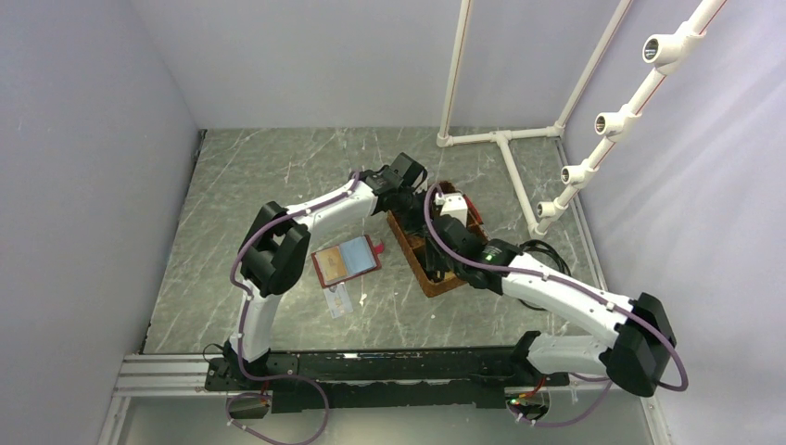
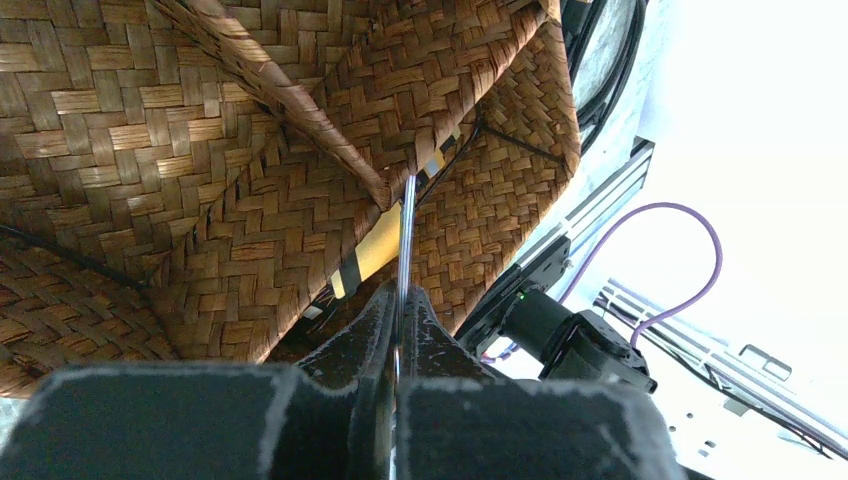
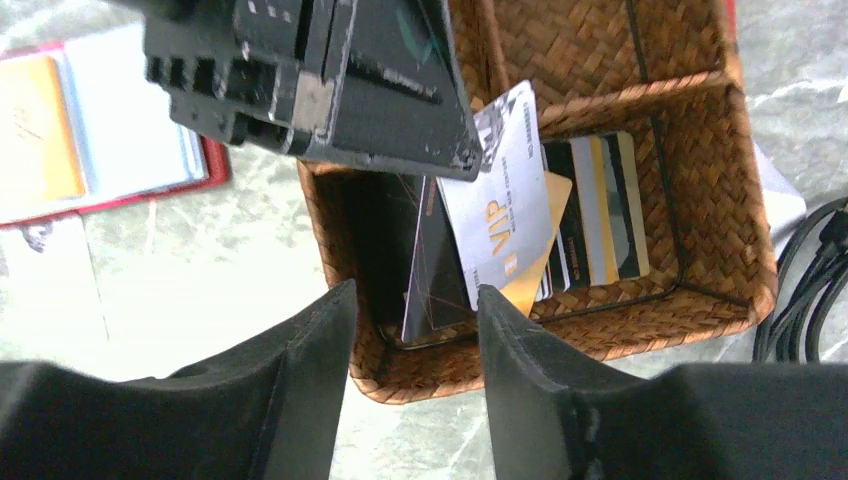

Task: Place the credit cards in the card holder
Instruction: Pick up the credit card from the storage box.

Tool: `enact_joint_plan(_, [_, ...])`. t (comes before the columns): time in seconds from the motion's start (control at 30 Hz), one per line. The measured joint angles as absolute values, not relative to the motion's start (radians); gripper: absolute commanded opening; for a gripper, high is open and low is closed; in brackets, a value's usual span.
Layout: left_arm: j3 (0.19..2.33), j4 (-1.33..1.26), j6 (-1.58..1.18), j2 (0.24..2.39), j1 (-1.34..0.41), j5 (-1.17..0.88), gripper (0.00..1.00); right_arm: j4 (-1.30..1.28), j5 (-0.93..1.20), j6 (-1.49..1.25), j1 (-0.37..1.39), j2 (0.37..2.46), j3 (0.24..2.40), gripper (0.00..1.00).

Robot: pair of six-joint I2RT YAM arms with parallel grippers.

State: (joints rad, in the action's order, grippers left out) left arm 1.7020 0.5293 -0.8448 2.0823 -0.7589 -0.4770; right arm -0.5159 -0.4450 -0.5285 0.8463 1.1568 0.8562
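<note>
A white-grey VIP card [image 3: 505, 195] hangs tilted over the basket [image 3: 740, 270], pinched fast by the left fingers [image 2: 365, 340]; more cards [image 3: 595, 205] lie inside. The card holder [image 1: 346, 261] lies open on the desk [image 1: 259, 185], left of the basket. The right fingers [image 3: 310, 370] gape empty at the basket's rim. Best lift the card clear of the weave before swinging across.

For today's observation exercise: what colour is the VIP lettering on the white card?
Gold, on the white card; best in right wrist view.
</note>
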Motion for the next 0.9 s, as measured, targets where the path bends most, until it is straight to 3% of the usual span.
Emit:
enact_joint_plan(0.1, [1.702,0.532,-0.858,2.082,-0.759,-0.473,0.0,-0.533,-0.447,-0.557,0.862,1.196,0.856,0.38])
enact_joint_plan(0.4, [1.707,0.542,-0.879,2.082,-0.759,-0.465,0.0,-0.561,-0.496,-0.595,0.891,1.293,0.871,0.32])
enact_joint_plan(0.5, [1.711,0.547,-0.883,2.082,-0.759,-0.463,0.0,-0.577,-0.526,-0.601,0.916,1.333,0.887,0.21])
enact_joint_plan(0.6, [1.712,0.55,-0.886,2.082,-0.759,-0.461,0.0,-0.604,-0.574,-0.616,0.942,1.372,0.908,0.01])
enact_joint_plan(0.63, [1.712,0.55,-0.885,2.083,-0.759,-0.461,0.09,-0.617,-0.593,-0.623,0.948,1.383,0.915,0.0])
enact_joint_plan(0.73, [1.713,0.548,-0.878,2.086,-0.759,-0.467,0.58,-0.654,-0.633,-0.64,0.958,1.393,0.927,0.0])
enact_joint_plan(0.77, [1.715,0.549,-0.87,2.088,-0.759,-0.472,0.69,-0.664,-0.643,-0.641,0.959,1.391,0.927,0.0])
enact_joint_plan(0.9, [1.715,0.537,-0.849,2.085,-0.758,-0.508,0.91,-0.624,-0.609,-0.607,0.931,1.32,0.873,0.0])
